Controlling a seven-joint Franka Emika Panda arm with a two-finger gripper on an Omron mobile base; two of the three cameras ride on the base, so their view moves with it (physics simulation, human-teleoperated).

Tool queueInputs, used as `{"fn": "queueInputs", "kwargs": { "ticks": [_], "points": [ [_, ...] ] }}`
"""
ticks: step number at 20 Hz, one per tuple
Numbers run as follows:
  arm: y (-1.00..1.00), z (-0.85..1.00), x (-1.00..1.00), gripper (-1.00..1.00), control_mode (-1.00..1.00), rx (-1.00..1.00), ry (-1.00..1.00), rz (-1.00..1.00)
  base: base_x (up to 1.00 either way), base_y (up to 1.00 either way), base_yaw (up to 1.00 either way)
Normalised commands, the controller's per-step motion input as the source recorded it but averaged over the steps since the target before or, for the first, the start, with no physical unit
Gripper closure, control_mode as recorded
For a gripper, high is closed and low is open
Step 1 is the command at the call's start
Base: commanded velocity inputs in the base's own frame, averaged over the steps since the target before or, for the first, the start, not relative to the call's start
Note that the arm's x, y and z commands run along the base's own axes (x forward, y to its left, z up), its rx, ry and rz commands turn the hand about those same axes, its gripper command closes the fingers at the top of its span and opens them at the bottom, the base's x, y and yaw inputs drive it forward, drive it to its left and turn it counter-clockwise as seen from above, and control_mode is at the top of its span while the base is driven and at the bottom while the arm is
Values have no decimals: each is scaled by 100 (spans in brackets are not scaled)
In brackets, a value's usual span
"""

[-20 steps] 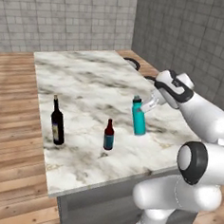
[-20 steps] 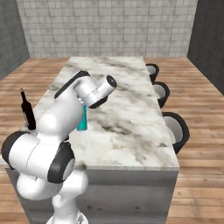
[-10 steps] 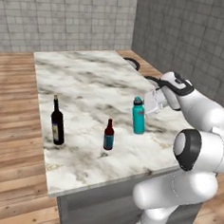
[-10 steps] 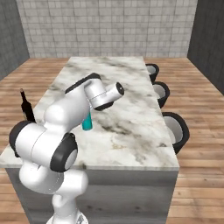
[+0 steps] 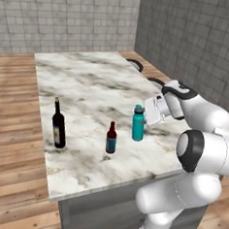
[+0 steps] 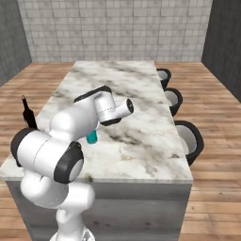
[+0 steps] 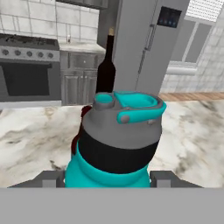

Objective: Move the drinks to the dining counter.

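Teal water bottle (image 5: 138, 123) standing upright on the white-grey marble dining counter (image 5: 92, 85), well in from its right-hand edge as seen from the left base view; its grey collar and teal cap (image 7: 127, 107) occupy the centre of the hand view. Gripper (image 5: 146, 112) level with the bottle's cap, its two dark finger tips (image 7: 51, 178) spread apart on either side of the bottle's shoulder; whether the pads touch the bottle cannot be told. Small brown-red bottle (image 5: 111, 138) with blue label, upright on the slab just left of the water bottle. Tall dark wine bottle (image 5: 59, 124) with pale label, upright further left, near the counter's left edge; in the hand view it rises directly behind the teal cap. Dark stools (image 6: 181, 123) line the counter's right side
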Motion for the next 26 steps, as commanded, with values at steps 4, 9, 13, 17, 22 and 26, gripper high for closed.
{"fn": "queueInputs", "kwargs": {
  "ticks": [4, 9, 13, 17, 22, 26],
  "points": [
    [7, -51, 0, 100, -100, 0, -5, 7, 0, 0, 0],
    [1, -39, 0, 100, -100, 0, -8, 6, 0, 0, 0],
    [0, -20, 0, 100, -100, 0, -13, 2, 0, 0, 0],
    [0, -16, 0, 100, -100, 4, -11, 0, 0, 0, 0],
    [0, -22, 1, 100, -100, 3, 0, 0, 0, 0, 0],
    [0, -16, 7, 100, -100, 0, 9, 0, 0, 0, 0]
  ]
}}
